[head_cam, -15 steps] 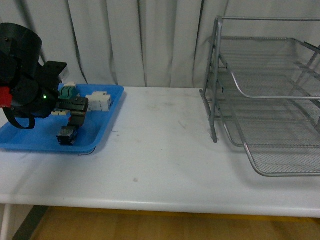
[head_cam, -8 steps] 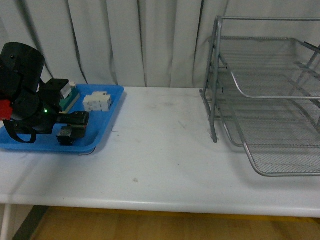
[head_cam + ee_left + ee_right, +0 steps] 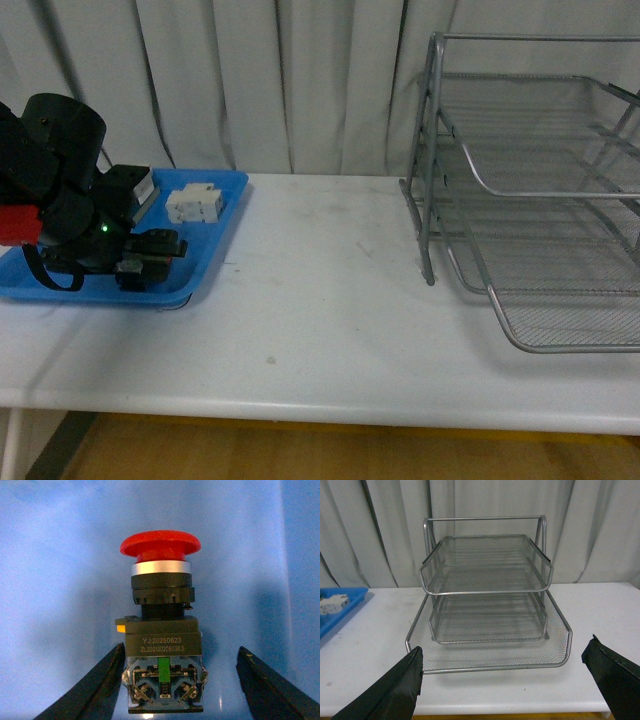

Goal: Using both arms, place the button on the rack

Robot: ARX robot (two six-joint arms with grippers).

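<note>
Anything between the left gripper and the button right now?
Nothing visible. The button lies on the blue tray between the open fingers of the left gripper, with nothing else between them.

The place looks like a robot test room or a laboratory, not a home: a plain white surface [image 3: 320, 330] stands before pale curtains [image 3: 250, 80] that close off the whole background. On it stand a blue plastic tray [image 3: 232, 205] with small electrical parts [image 3: 195, 203] and a silver wire rack [image 3: 540, 240]. A black robot arm [image 3: 60, 190] hangs over the tray.
</note>
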